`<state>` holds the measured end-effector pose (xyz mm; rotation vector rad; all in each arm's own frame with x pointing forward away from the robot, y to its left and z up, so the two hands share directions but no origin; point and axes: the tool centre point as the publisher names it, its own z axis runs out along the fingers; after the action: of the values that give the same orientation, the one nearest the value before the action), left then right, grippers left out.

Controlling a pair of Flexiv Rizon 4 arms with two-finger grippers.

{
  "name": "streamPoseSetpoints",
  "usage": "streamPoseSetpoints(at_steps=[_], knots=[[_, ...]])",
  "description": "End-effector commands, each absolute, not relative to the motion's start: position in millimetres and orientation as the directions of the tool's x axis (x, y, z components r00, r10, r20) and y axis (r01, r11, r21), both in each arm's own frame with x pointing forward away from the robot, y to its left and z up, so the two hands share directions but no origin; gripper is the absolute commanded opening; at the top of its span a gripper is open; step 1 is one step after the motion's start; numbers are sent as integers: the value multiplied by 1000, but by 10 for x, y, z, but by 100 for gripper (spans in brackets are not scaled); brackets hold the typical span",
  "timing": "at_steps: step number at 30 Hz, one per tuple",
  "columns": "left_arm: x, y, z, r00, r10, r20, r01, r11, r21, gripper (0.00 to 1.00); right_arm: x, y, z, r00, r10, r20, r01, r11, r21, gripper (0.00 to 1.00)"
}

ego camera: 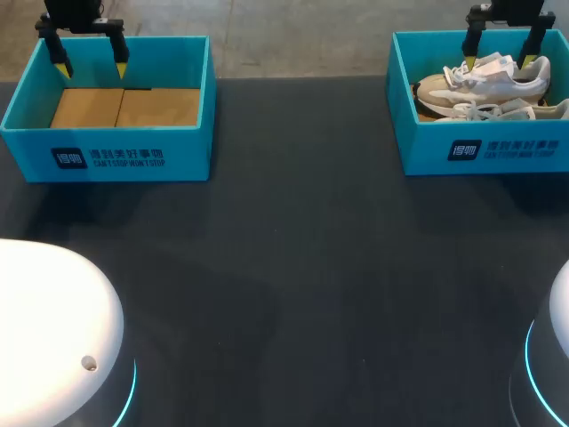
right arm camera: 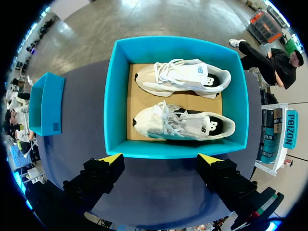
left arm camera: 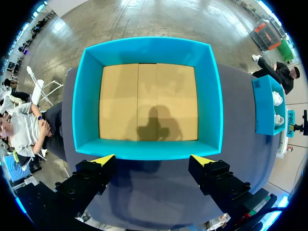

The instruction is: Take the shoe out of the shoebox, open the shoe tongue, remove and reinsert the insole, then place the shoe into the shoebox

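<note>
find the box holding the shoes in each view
head view: shoe box at the far right corner of the table.
left wrist view: shoe box small, past the empty box, at the table's other end.
right wrist view: shoe box just ahead of the right gripper.
shared landmark: the empty box, seen in all three.

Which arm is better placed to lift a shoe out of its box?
Right. The right gripper hangs open over the shoebox holding both shoes; the left gripper hangs over the empty shoebox across the table.
</note>
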<state>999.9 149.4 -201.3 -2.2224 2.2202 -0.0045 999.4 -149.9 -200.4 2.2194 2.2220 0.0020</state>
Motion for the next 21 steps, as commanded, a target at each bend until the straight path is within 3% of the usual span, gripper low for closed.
streamPoseSetpoints(at_steps=[1,15,21], knots=[[9998,1495,-2008,1,-1000,1,-1000,-1,-1,100,9996,-1499,-2002,-1,1000,0,1000,1,1,100],[9998,1495,-2008,1,-1000,1,-1000,-1,-1,100,9996,-1499,-2002,-1,1000,0,1000,1,1,100],[9998,1495,-2008,1,-1000,1,-1000,-1,-1,100,10165,-1817,-2070,64,998,-4,998,-64,10,100]])
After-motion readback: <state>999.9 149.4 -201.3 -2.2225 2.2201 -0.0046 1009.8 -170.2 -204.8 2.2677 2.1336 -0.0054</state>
